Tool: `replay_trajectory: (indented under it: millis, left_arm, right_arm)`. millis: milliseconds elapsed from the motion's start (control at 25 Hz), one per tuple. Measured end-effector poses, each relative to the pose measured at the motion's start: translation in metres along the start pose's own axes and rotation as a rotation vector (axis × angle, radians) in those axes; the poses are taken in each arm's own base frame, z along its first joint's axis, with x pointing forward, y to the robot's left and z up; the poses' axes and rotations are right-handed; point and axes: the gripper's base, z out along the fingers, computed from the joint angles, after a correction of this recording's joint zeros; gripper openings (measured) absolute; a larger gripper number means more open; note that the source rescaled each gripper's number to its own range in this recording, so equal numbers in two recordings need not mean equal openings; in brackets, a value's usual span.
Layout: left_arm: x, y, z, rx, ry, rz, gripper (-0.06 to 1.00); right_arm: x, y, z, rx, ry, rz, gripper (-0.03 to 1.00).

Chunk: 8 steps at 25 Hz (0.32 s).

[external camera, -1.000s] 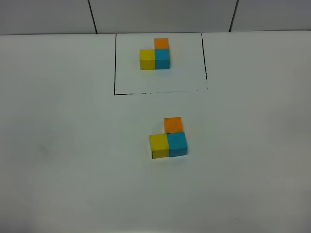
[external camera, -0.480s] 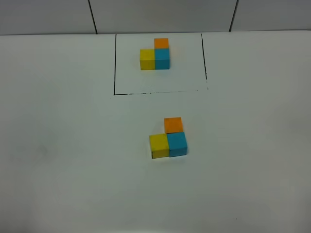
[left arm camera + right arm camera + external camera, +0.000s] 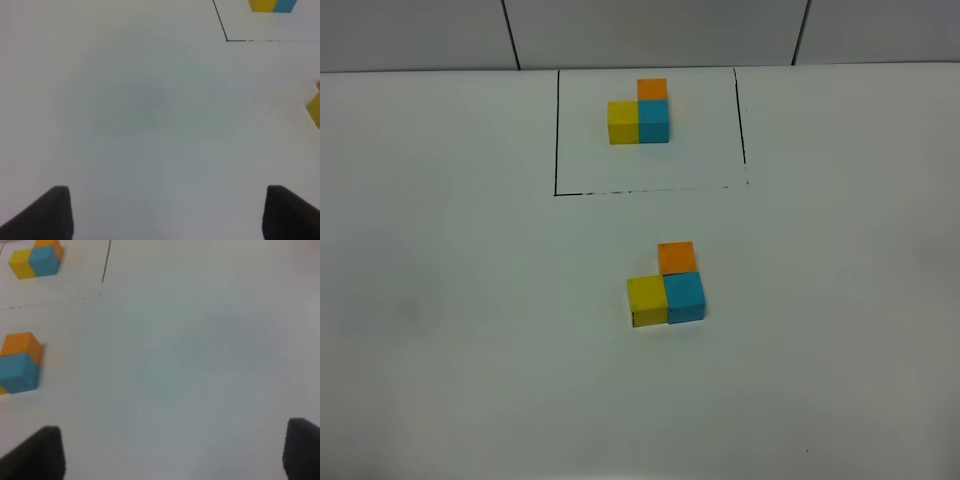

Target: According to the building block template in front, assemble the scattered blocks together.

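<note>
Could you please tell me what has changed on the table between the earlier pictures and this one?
Nothing has visibly changed. The yellow cube, blue cube and orange cube sit in the same L shape below the framed template, which is also unmoved. Neither arm shows in the high view in any of the pictures.

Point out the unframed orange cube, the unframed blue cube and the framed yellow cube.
unframed orange cube (image 3: 677,257), exterior high view, top face.
unframed blue cube (image 3: 685,292), exterior high view, top face.
framed yellow cube (image 3: 623,118), exterior high view, top face.
</note>
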Motion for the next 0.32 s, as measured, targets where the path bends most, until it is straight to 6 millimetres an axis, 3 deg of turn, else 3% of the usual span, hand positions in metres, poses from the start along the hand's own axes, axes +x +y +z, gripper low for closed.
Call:
replay_trajectory:
  millis: [320]
  left_arm:
    - [0.0, 0.0, 0.0, 0.0, 0.0, -0.004, 0.83]
  right_arm:
    - [0.0, 0.0, 0.0, 0.0, 0.0, 0.0, 0.76]
